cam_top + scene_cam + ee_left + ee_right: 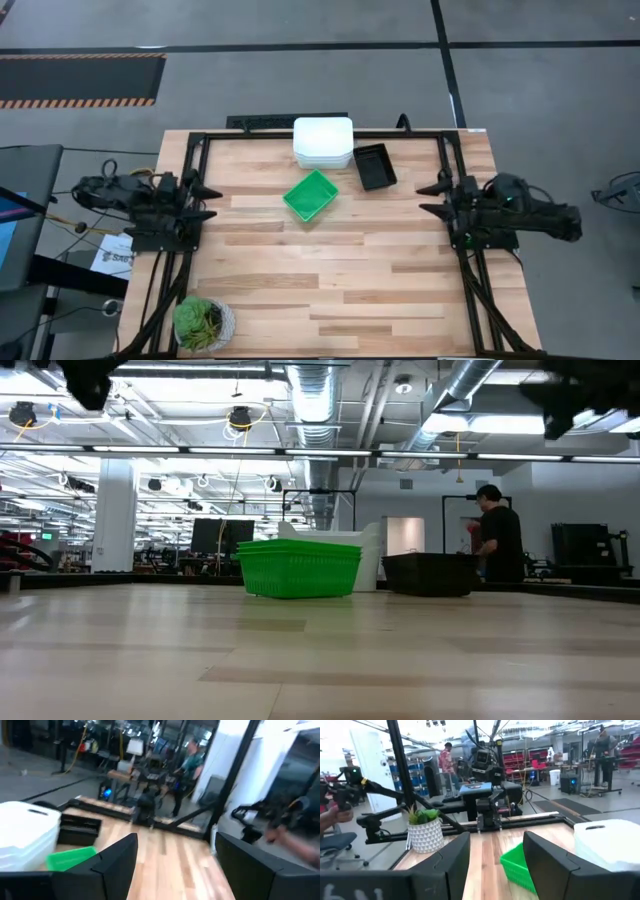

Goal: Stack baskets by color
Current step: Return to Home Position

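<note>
A stack of white baskets (pixel 322 142) stands at the table's far edge. A black basket (pixel 374 166) rests flat on the table to its right. A green basket (pixel 311 195) sits on the table just in front of them, turned askew; in the low view the green basket (pixel 298 568) shows layered rims. My left gripper (pixel 208 201) is pulled back at the table's left edge, open and holding nothing. My right gripper (pixel 424 198) is at the right edge, also open and holding nothing. Both point level toward the table's middle, far from the baskets.
A round potted plant (pixel 203 323) stands at the table's near left corner. A black frame (pixel 320 132) runs round the table's far and side edges. Bare wood lies between the two grippers and in front of the baskets. A person (pixel 497 535) stands in the room beyond.
</note>
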Robot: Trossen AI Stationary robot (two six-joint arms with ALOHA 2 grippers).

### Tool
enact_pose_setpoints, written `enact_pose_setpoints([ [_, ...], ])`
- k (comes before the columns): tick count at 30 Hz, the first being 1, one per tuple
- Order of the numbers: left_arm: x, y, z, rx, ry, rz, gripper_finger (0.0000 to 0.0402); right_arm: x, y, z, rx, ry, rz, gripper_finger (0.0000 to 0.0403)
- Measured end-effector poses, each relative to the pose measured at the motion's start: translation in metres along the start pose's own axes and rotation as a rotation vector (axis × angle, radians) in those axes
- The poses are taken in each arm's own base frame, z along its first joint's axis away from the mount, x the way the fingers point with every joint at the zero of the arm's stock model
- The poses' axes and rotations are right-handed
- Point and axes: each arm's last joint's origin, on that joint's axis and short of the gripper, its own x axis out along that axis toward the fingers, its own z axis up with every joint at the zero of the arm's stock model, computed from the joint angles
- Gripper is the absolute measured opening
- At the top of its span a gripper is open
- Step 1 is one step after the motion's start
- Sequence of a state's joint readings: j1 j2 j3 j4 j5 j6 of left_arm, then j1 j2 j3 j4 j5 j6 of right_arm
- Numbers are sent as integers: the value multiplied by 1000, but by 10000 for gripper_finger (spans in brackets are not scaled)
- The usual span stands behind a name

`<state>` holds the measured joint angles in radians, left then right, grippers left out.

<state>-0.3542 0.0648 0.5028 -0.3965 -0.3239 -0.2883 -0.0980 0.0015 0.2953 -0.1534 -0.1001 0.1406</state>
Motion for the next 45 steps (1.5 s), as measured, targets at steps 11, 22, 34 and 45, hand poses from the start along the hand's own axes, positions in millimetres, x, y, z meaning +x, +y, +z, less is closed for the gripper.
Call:
enact_pose_setpoints([
  [11, 28, 11, -76, -61, 65, -37, 256, 19, -13, -64, 38, -48, -27, 208],
  [22, 41, 16, -111, 4, -9, -108, 256, 19, -14, -74, 16, 48, -45, 209],
  [34, 41, 17, -112, 59, -8, -74, 256, 19, -16, -81, -90, 130, -55, 207],
  [45, 41, 17, -112, 53, -6, -74, 256, 19, -16, -82, -164, 132, -50, 205],
])
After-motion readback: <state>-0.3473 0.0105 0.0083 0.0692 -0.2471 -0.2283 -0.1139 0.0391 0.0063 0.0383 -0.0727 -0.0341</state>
